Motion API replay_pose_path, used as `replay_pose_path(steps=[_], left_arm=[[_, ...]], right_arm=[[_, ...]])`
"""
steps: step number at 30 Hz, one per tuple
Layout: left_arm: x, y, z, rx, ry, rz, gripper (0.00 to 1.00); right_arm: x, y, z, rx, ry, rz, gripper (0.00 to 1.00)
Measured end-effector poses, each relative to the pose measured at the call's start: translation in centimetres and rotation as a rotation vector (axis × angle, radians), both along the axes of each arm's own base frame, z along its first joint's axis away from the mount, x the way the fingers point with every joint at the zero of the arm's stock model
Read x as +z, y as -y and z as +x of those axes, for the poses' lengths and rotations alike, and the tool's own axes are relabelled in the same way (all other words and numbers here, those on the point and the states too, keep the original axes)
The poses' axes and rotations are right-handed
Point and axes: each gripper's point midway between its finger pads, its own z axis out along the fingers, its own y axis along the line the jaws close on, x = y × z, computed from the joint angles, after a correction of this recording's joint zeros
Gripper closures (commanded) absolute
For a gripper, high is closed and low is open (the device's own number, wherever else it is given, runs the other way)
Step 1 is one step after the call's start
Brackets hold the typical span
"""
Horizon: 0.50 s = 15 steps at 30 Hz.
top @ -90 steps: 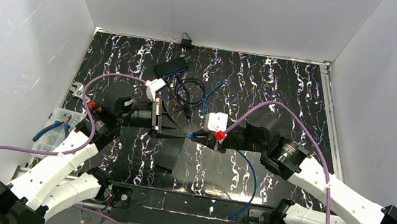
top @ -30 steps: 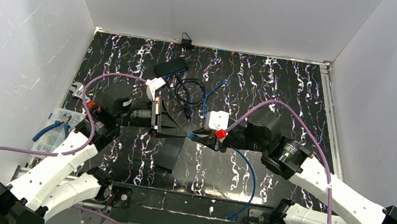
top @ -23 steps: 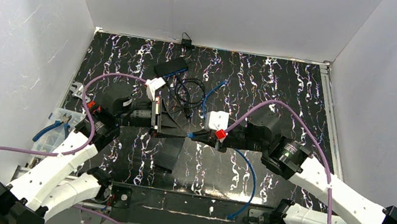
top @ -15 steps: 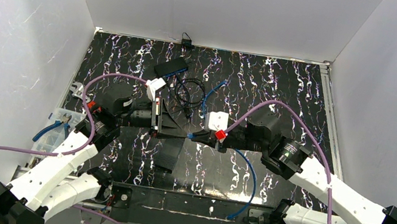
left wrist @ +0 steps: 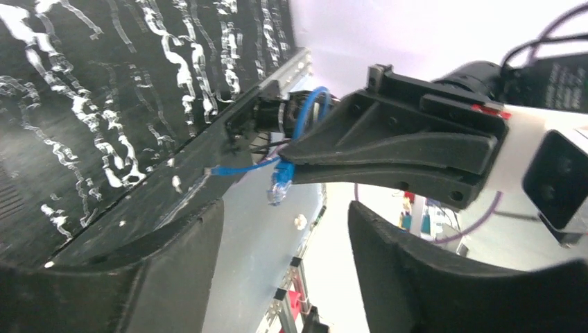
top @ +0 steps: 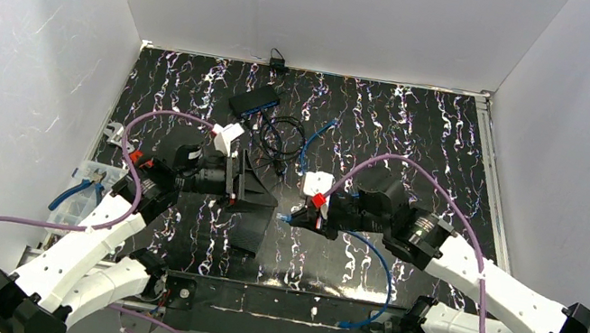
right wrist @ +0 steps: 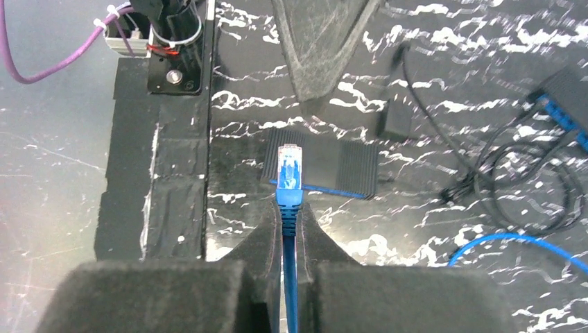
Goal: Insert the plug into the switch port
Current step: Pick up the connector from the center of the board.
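My right gripper (right wrist: pixel 287 216) is clenched on the blue cable (right wrist: pixel 285 291) just behind the plug (right wrist: pixel 289 166), which hangs well away from the black switch (right wrist: pixel 333 170). My left gripper (left wrist: pixel 281 222) stands released. I should come down slowly — plug square to the port — then push straight.

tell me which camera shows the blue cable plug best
Right wrist: the blue cable plug with its clear tip sits centred and close, pinched between the right arm's fingers. Left wrist shows it smaller, side on. Top external shows only a blue speck.
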Motion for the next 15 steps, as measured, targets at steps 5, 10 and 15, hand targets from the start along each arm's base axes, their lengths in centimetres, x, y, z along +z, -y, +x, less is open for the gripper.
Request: replay_pose_path(steps=[5,10,15], left_arm=[[-2.8,-1.3,0.3,0.053,0.000,0.131,0.09],[-5.5,-3.0,0.8,0.120,0.020,0.253,0.02],[-8.8,-4.4,1.0,0.160,0.010,0.358,0.02]], right_arm=[[-2.8,0.8,-0.5,-0.041,-0.102,-0.064,0.99],[-6.6,1.6,-1.1,-0.084,-0.207,-0.151,0.99],[-10.2,2.1,-1.6,-0.119,-0.297,-0.212,0.99]])
